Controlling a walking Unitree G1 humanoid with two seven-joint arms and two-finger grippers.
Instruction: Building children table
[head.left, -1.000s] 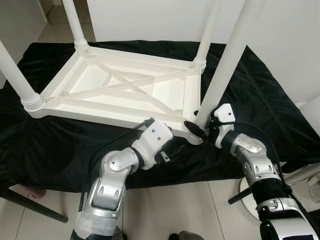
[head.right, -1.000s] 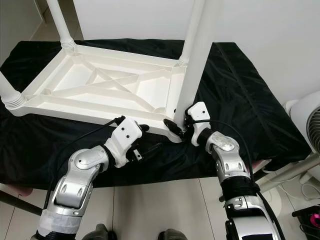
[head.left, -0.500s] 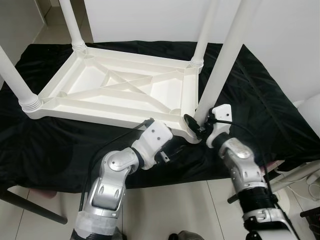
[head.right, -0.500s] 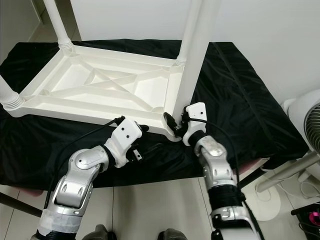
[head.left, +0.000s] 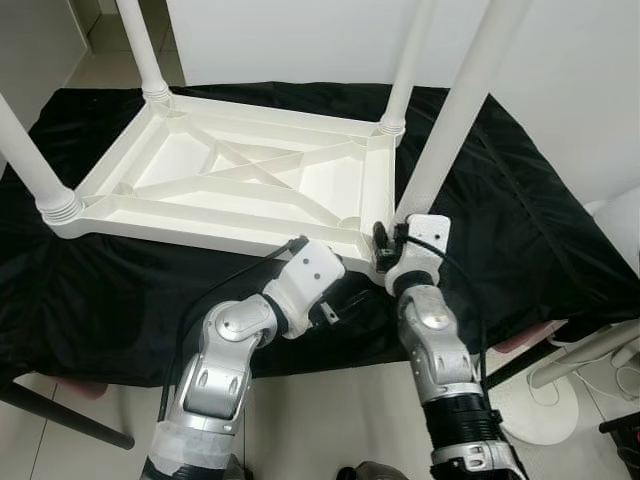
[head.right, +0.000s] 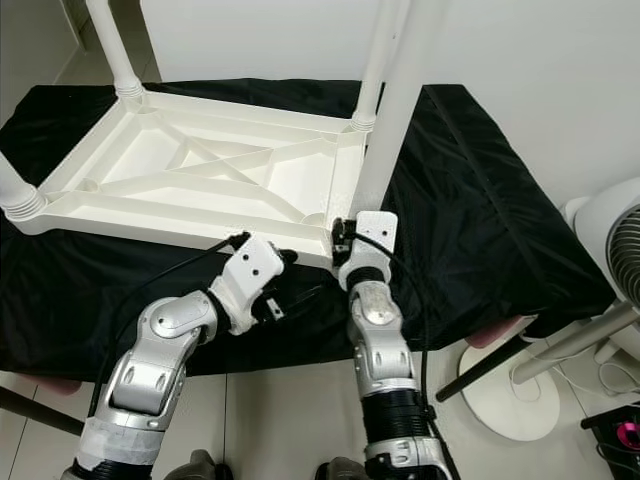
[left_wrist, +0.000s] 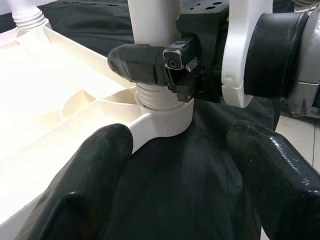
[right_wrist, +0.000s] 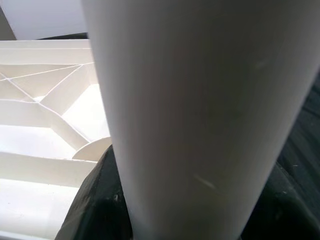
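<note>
Two grippers at tabletop corner: right gripper pinches leg; left gripper spread beside the edge

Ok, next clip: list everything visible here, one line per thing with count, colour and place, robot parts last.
Table top: one, white, upside down on the black cloth, ribbed underside facing up.
Table legs: four, white, standing up from the corners; the near right leg sits in its corner socket.
Black cloth: one, spread over the work surface under the table top.
Fan: one, white, on a stand on the floor at the right.
Floor: pale tiles, in front of the cloth.
Left gripper: black fingers open, apart from the corner socket, pointed at it.
Right gripper: black fingers closed around the base of the near right leg, just above the socket.
</note>
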